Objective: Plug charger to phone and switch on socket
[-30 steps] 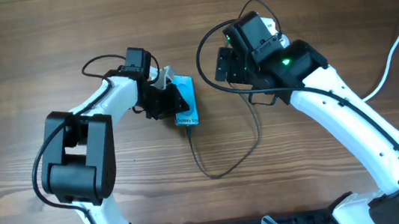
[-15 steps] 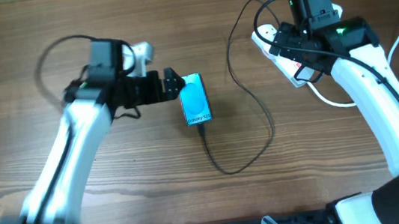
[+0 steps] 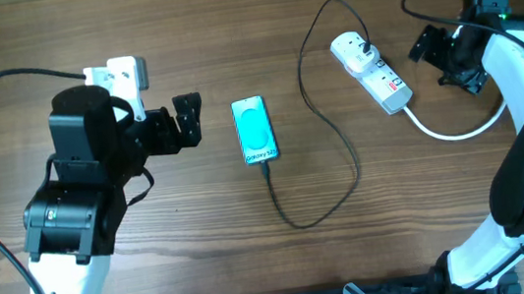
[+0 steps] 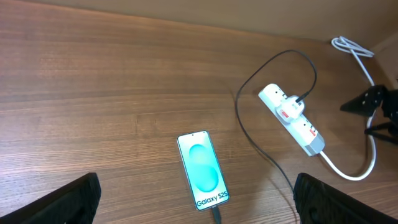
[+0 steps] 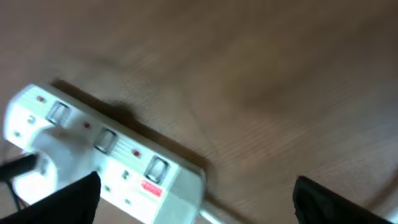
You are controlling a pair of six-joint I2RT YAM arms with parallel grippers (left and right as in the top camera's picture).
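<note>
Two steps: plug seated, switch unconfirmed

1. Charger: its tip sits in the near end of the phone, which lies flat mid-table with the screen lit. This step is judged done.
2. Left gripper: spread and empty, just left of the phone and apart from it.
3. Socket: far right, with the charger's adapter in it. The switch position cannot be read because the right wrist view is blurred.
4. Right gripper: spread and empty, beside the socket without touching it. Only the switch could remain.

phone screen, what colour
The phone screen is bright cyan with black lettering at one end; clearest in left wrist view.
</note>
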